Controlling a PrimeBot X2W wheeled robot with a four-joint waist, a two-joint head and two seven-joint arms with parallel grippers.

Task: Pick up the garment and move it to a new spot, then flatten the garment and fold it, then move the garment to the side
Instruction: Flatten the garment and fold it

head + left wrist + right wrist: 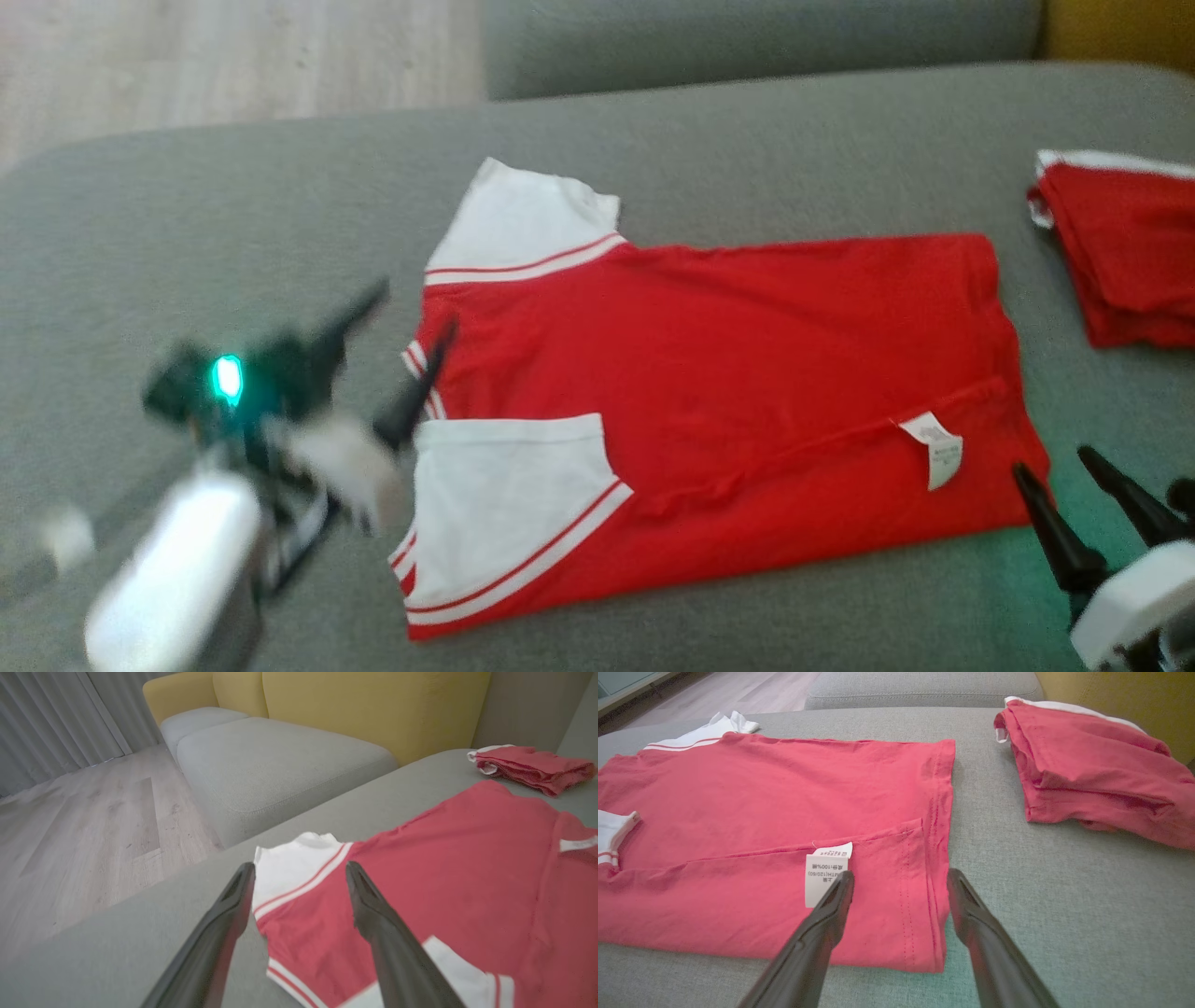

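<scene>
Reading your left gripper (415, 313): wide open, empty, jaws straddling the collar-side edge of the red garment (728, 355), which lies flat on the grey cushion (233, 205). Likewise your right gripper (1053, 462): open, empty, straddling the hem edge. Bare cushion outboard of the left gripper; folded red pile (1130, 252) beyond the right.

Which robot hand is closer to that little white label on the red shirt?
Right. The right hand is close beside the label; the left hand is at the far sleeve end of the shirt.
</scene>
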